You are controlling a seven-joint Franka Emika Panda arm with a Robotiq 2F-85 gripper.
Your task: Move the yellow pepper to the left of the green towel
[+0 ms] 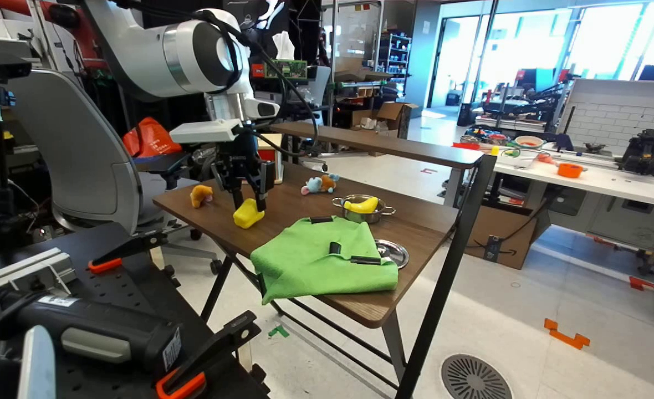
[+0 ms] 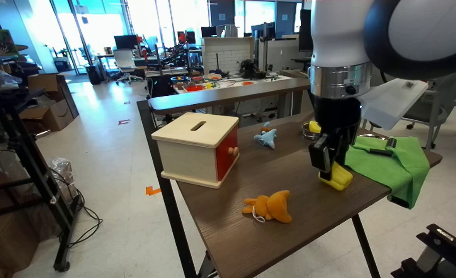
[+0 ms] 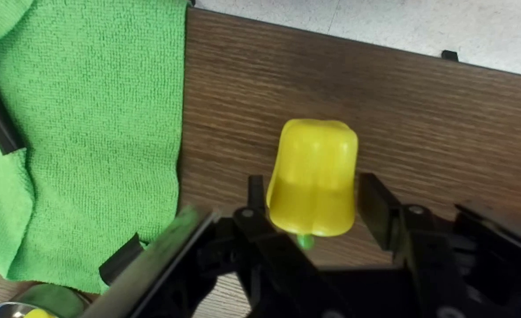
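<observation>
The yellow pepper (image 1: 248, 216) is on the brown table (image 1: 216, 208), a short way from the green towel (image 1: 316, 266). Both also show in an exterior view, the pepper (image 2: 341, 180) and the towel (image 2: 384, 170). In the wrist view the pepper (image 3: 315, 163) has a small green stem, and the towel (image 3: 101, 110) lies to its left with bare wood between. My gripper (image 3: 311, 190) points down with one finger on each side of the pepper's stem end. Narrow gaps show between fingers and pepper, so it looks open. The gripper (image 1: 249, 202) also shows in an exterior view.
A metal pot (image 1: 364, 216) holding a yellow banana-like toy (image 1: 362, 205) stands behind the towel, with a metal lid (image 1: 399, 256) near it. An orange plush (image 2: 270, 206), a blue plush (image 2: 266, 138) and a wooden box (image 2: 189, 160) stand on the table. A raised shelf (image 1: 382, 148) runs along one side.
</observation>
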